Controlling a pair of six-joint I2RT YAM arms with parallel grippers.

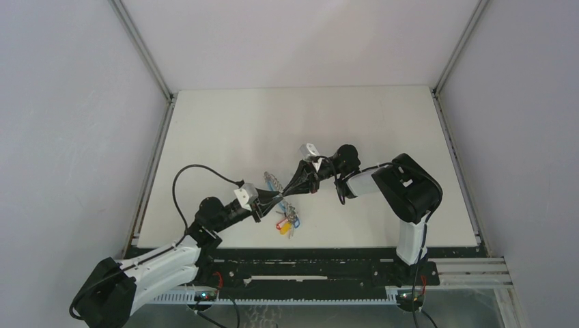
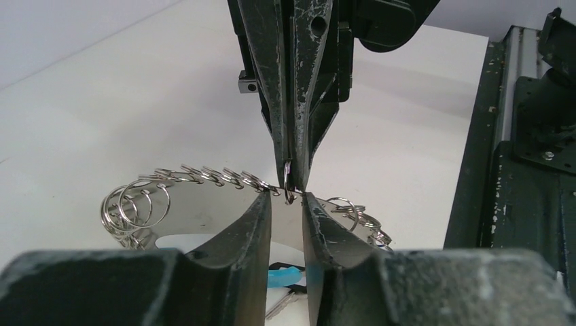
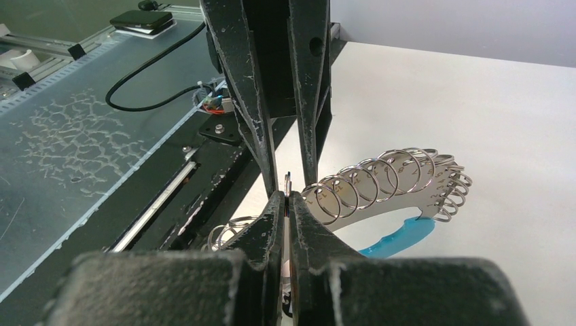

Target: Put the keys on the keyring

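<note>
The keyring is a curved silver plate edged with many small split rings, with a bright blue band along one side. It sits between the two gripper tips in the top view. My right gripper is shut on one thin split ring at the plate's edge. My left gripper faces it tip to tip, its jaws a narrow gap apart on either side of that same ring. Small keys with red, blue and yellow heads cluster just below the grippers. They are small, but their colours tell them apart. One silver blade shows under a blue tag.
The white table stretches behind and to both sides of the grippers. The black base rail runs along its near edge, close to the keys. Grey walls enclose the left, right and back.
</note>
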